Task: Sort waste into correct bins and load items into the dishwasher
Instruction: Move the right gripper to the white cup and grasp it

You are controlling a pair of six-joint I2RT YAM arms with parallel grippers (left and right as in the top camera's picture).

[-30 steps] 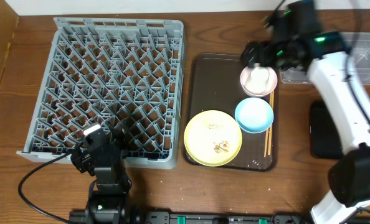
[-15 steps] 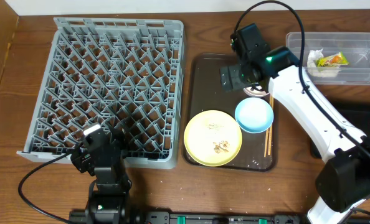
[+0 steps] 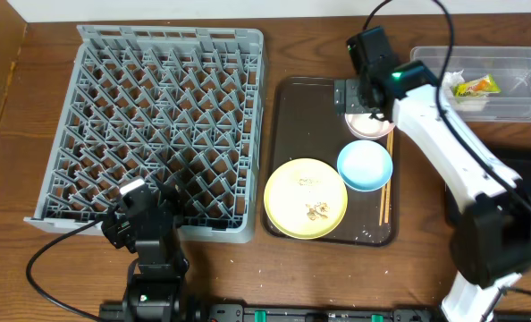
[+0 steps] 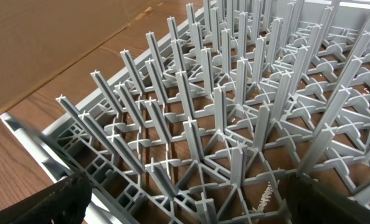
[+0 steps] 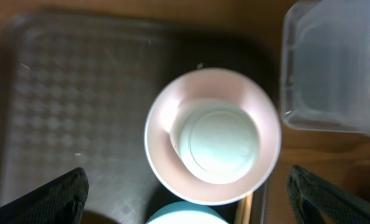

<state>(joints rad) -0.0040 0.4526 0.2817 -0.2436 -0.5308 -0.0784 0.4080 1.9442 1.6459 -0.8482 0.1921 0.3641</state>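
Wooden table (image 3: 230, 268) under me: pink bowl (image 5: 163, 134) holds the cup (image 5: 217, 144) on the brown tray (image 3: 292, 116), directly below my right gripper (image 5: 188, 199), jaws spread wide, empty. My left gripper (image 4: 184, 199), also spread, hovers over the rack (image 3: 167, 107) near its corner.

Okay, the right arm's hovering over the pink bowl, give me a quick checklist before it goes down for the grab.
1. Open right gripper: ok.
2. Roughly centred over pink bowl: ok, by the wrist view.
3. Bowl empty: not ok, white cup sits inside it.
4. Free pegs in dish rack: ok, nothing loaded.
5. Clean yellow plate: not ok, crumbs on it.
6. Open left gripper out of the way: ok, at the rack.
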